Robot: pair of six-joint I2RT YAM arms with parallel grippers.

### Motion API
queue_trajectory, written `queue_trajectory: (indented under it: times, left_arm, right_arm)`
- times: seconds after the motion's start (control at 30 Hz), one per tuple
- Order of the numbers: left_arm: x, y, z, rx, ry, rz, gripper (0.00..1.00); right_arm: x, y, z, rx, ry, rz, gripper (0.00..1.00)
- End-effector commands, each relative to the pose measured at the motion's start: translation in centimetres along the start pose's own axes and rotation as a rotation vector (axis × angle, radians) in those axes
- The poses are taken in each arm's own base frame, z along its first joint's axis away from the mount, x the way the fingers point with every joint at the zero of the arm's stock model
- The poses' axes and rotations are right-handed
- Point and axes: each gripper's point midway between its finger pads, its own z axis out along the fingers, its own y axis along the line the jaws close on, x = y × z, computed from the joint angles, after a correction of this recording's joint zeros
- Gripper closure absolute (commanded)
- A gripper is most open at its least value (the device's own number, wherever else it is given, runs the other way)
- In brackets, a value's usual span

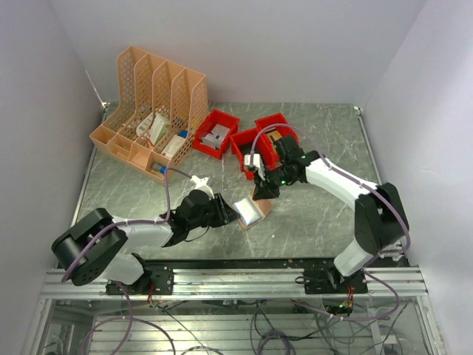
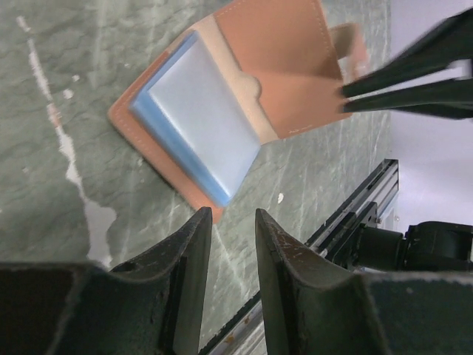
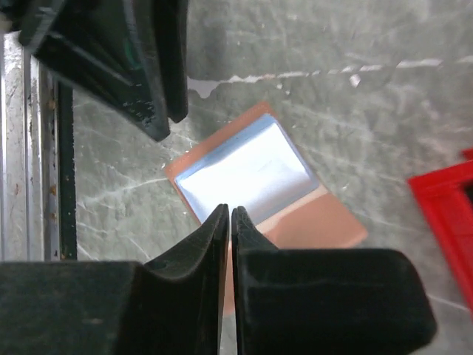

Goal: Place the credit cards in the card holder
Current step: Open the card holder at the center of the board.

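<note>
Card holder (image 1: 251, 211) lying open on worktop (image 1: 148, 194), between both end effectors.
Left end effector (image 2: 233, 214) just beside its left edge, fingers slightly spread, gripping nothing; pale blue cards (image 2: 199, 118) tucked in the pocket; right end effector (image 3: 230, 211) above, pressed almost together, holding nothing.

Robot lab cell: white enclosure walls (image 1: 37, 111), aluminium rail (image 1: 236, 282)

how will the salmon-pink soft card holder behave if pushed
The salmon-pink card holder probably flexes: its flap stands bent up. Lying flat, it should slide rather than tip. Its half-covered pale blue cards may slip out.
</note>
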Motion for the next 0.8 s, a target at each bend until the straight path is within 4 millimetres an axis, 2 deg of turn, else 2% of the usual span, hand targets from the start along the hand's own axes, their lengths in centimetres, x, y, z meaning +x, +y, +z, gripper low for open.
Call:
queue_trajectory:
  times: [0.0,0.1,0.23,0.53,0.77]
  left_arm:
    - [-1.4,-3.4,0.9,0.101,-0.035,0.027,0.59]
    - [-1.4,-3.3,1.1,0.095,-0.037,0.019,0.58]
    - [-1.2,-3.1,1.1,0.092,-0.037,0.004,0.56]
    - [-1.3,-3.8,2.5,0.117,-0.04,-0.023,0.45]
    - [-0.8,-3.7,3.7,0.122,-0.028,-0.039,0.43]
  right_arm:
    - [4.1,-1.3,1.9,0.046,0.144,0.143,0.98]
    - [7.6,-3.0,1.7,0.154,0.273,0.179,1.0]
    - [9.9,-3.7,1.4,0.199,0.352,0.213,1.0]
    - [12.5,-2.1,3.4,0.077,0.4,0.319,1.0]
    - [12.6,-1.8,3.8,0.047,0.386,0.353,1.0]
